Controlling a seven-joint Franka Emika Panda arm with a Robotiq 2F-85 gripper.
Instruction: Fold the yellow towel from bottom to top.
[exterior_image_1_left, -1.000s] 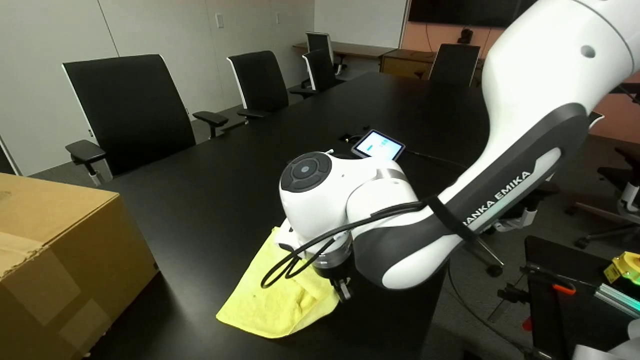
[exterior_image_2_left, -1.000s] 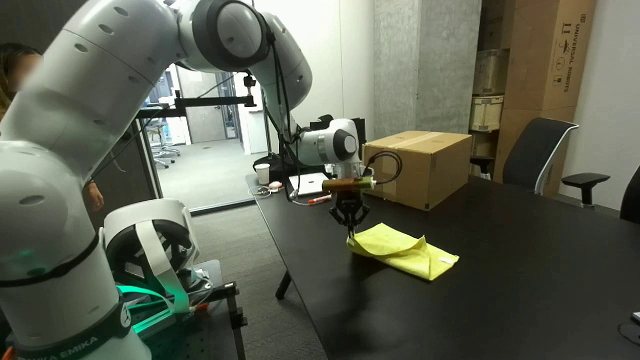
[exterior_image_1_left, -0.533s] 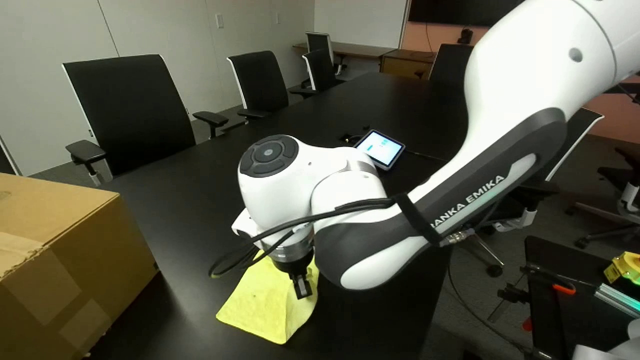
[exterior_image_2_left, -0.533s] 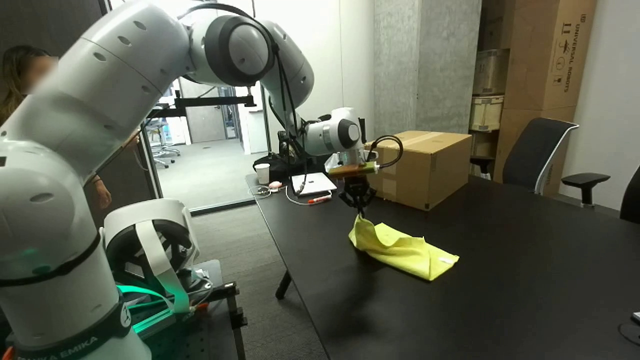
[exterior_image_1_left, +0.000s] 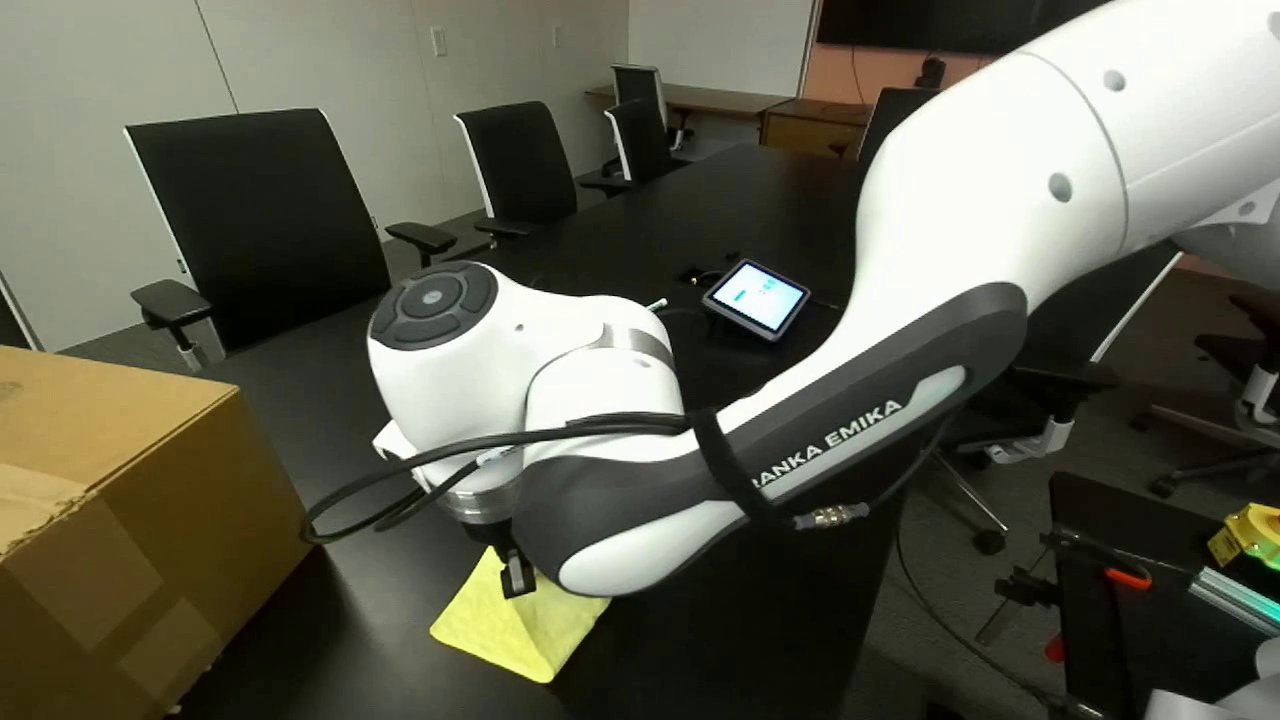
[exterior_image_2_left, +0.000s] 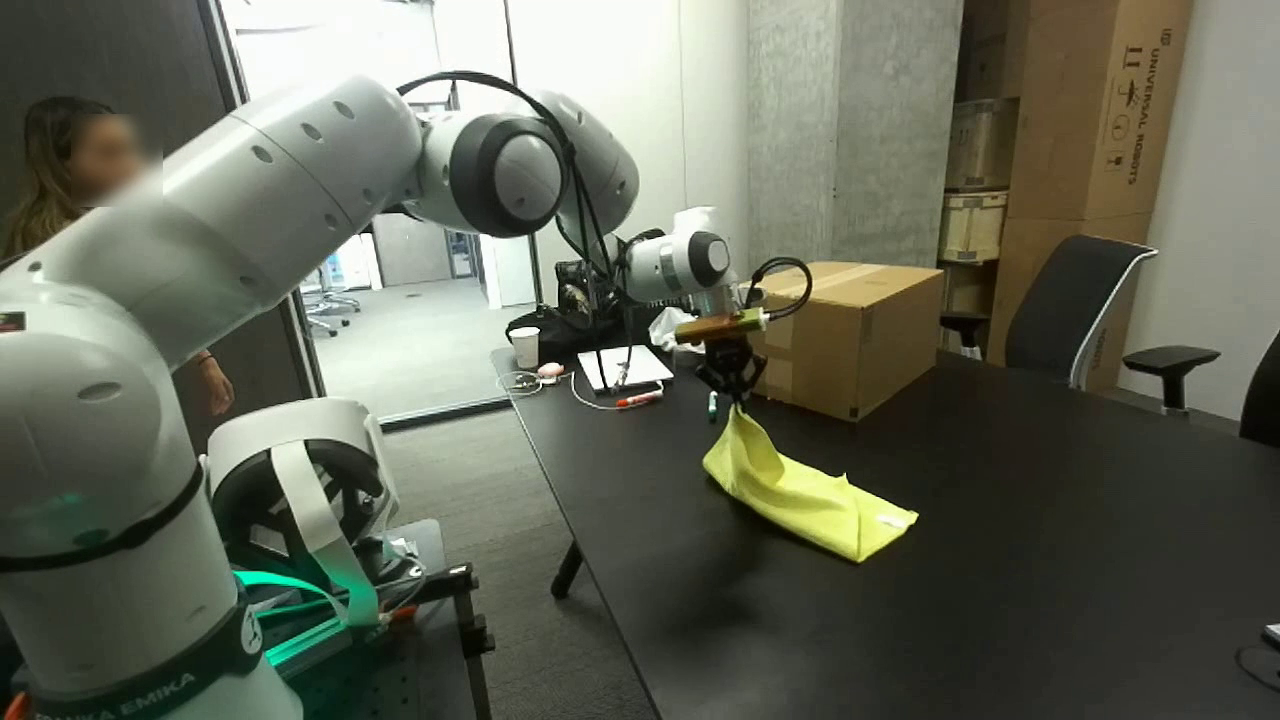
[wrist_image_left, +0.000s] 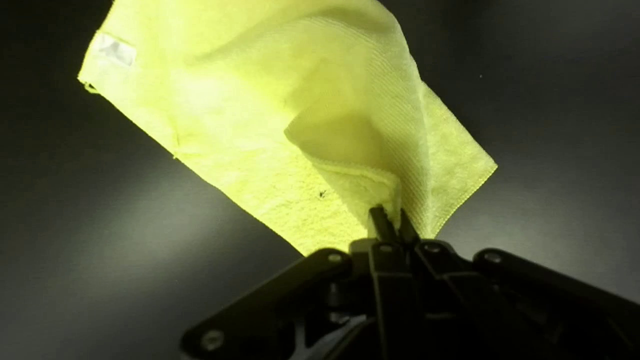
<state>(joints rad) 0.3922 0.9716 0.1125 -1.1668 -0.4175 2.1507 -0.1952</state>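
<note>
The yellow towel (exterior_image_2_left: 810, 503) lies partly flat on the black table, with one end lifted in a curved fold. It also shows in an exterior view (exterior_image_1_left: 520, 635), partly behind the arm. My gripper (exterior_image_2_left: 738, 404) is shut on a raised edge of the towel and holds it above the table, near the cardboard box. In the wrist view the fingertips (wrist_image_left: 392, 217) pinch a fold of the towel (wrist_image_left: 240, 155), and a loose flap hangs over the lower layer. A white tag (wrist_image_left: 116, 50) shows at the far corner. The layer under the lifted part is partly hidden.
A cardboard box (exterior_image_2_left: 880, 340) stands on the table close behind the gripper, also in an exterior view (exterior_image_1_left: 150, 540). A laptop (exterior_image_2_left: 625, 368), white cup (exterior_image_2_left: 525, 348), and red marker (exterior_image_2_left: 640, 398) lie near the table's edge. A tablet (exterior_image_1_left: 757, 297) and chairs (exterior_image_1_left: 260, 220) are farther off.
My gripper has moved up and toward the cardboard box, lifting the towel's held edge higher off the table. The end with the tag has stayed in place.
</note>
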